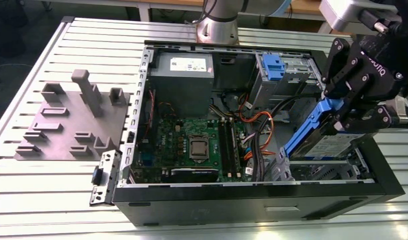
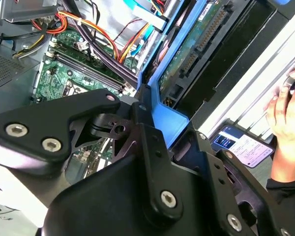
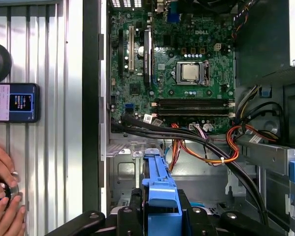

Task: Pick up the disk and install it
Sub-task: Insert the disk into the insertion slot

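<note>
In the exterior view my gripper is shut on the disk, a silver-grey drive with a white label in a blue carrier frame. It hangs steeply tilted over the metal drive bay in the case corner at the exterior view's right, its lower end at the bay's mouth. The second wrist view shows the disk's green board underside and blue frame between my black fingers. In the first wrist view the blue carrier edge sticks out from my gripper.
The open black computer case holds a motherboard, a grey power supply box, a bare blue bracket and orange and black cables. A grey fixture plate lies at the exterior view's left. A person's hand rests beside a phone.
</note>
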`<state>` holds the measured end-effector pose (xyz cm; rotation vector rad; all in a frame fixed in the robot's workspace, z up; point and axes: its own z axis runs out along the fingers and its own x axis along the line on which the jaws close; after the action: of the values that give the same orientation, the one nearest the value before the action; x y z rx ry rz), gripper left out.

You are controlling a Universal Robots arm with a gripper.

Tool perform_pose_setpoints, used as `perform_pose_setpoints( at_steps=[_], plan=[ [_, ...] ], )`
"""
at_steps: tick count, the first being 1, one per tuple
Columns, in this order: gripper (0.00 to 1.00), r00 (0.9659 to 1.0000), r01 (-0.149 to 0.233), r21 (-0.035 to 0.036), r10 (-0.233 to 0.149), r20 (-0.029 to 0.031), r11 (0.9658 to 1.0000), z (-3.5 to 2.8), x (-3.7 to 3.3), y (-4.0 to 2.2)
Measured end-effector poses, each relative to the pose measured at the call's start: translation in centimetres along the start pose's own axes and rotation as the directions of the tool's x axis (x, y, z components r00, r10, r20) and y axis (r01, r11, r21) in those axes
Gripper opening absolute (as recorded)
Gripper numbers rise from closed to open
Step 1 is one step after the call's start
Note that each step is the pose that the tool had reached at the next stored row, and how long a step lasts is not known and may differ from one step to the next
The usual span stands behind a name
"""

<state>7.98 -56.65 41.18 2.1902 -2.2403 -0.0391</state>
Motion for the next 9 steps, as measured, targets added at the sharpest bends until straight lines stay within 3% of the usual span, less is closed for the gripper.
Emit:
perform_pose_setpoints(
  at_steps=[4,5,9],
  plan=[
    [0.38,1.0000,0.000,0.0000,0.000,-0.0001,1.0000,0.01,0.00,0.00],
    [0.44,1.0000,0.000,0.0000,0.000,0.0000,1.0000,0.05,0.00,0.00],
    [0.44,1.0000,0.000,0.0000,0.000,0.0001,1.0000,0.67,0.01,-0.02]
  ],
)
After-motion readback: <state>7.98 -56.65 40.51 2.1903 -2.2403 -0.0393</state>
